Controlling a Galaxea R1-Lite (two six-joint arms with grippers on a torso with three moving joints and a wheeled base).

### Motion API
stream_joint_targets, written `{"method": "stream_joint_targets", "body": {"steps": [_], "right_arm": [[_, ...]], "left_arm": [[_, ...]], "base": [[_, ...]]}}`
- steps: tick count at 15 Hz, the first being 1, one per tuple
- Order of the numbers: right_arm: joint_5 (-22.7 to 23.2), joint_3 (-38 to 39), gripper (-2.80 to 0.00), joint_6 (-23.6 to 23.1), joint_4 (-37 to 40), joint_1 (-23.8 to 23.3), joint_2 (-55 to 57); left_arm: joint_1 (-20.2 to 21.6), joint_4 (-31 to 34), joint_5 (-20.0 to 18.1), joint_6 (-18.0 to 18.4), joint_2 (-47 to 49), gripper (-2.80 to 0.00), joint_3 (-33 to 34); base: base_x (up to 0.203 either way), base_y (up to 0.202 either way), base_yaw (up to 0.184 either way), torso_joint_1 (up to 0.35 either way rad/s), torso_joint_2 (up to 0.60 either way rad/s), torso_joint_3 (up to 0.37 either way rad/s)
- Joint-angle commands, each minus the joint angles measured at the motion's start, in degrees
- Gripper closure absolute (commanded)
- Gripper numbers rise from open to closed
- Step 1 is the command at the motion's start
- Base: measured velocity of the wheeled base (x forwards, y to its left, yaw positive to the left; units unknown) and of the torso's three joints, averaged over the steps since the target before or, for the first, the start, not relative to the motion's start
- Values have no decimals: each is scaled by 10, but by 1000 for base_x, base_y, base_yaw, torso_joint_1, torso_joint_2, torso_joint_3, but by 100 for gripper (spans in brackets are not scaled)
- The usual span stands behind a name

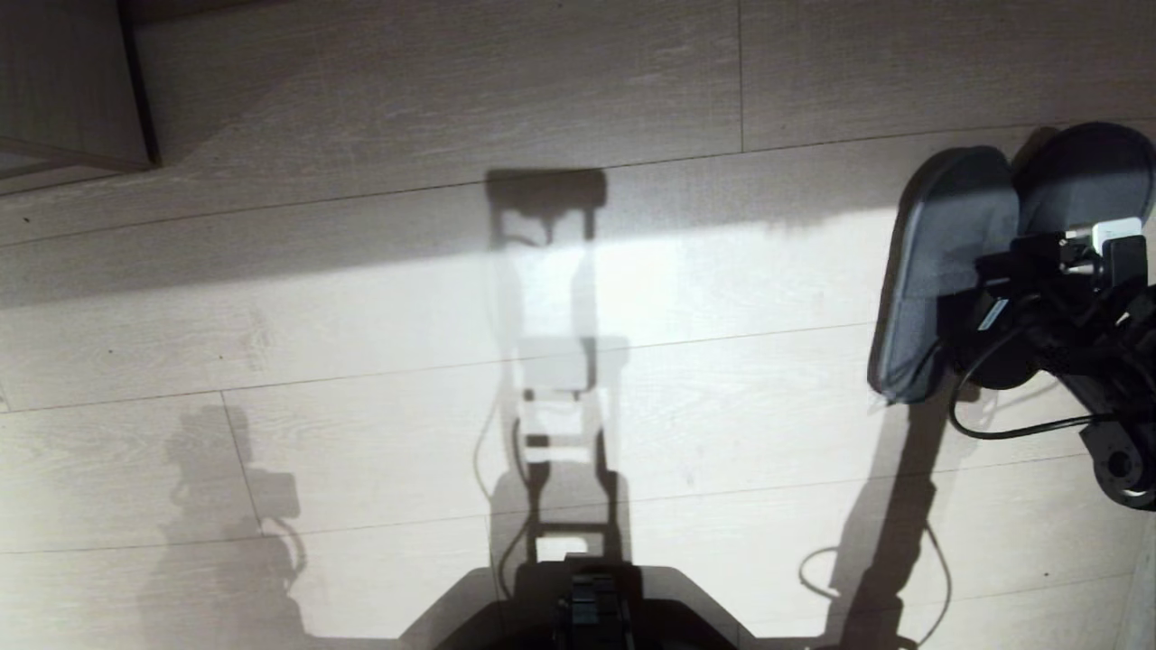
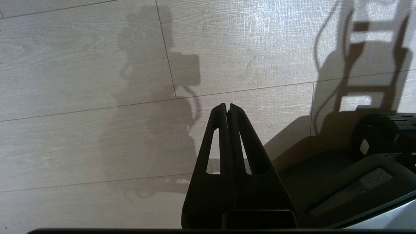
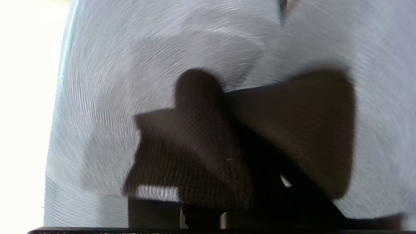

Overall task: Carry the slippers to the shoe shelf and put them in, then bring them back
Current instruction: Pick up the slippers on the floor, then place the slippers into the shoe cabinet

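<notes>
Both slippers [image 1: 948, 262] clamped in rt gripper [image 1: 1039, 271] jaws

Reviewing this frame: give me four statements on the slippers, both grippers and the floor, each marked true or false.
1. The right gripper is shut on the slippers. True.
2. The left gripper holds one slipper. False: it is shut, empty, hanging over bare floor.
3. The slippers are at the right of the head view. True.
4. The slippers sit inside the shoe shelf. False: they are over open floor in the right gripper's grasp; no shelf cubby surrounds them.
</notes>
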Motion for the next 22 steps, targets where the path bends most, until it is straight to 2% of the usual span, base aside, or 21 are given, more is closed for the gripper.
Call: {"method": "stream_joint_targets", "body": {"steps": [1, 4, 7, 17, 22], "right_arm": [[18, 16, 0, 2, 24, -1, -83], [41, 33, 0, 28, 101, -1, -196], [89, 62, 0, 42, 179, -13, -288], [130, 104, 0, 44, 343, -20, -484], [188, 163, 0, 44, 396, -20, -579]], "left_arm": [[0, 0, 0, 0, 0, 0, 0], [0, 0, 0, 0, 0, 0, 0], [0, 0, 0, 1, 0, 0, 0], [0, 0, 0, 1, 0, 0, 0], [-1, 0, 0, -1, 0, 0, 0]], "base": [[0, 0, 0, 0, 0, 0], [0, 0, 0, 0, 0, 0], [0, 0, 0, 0, 0, 0], [0, 0, 0, 0, 0, 0], [0, 0, 0, 0, 0, 0]]}}
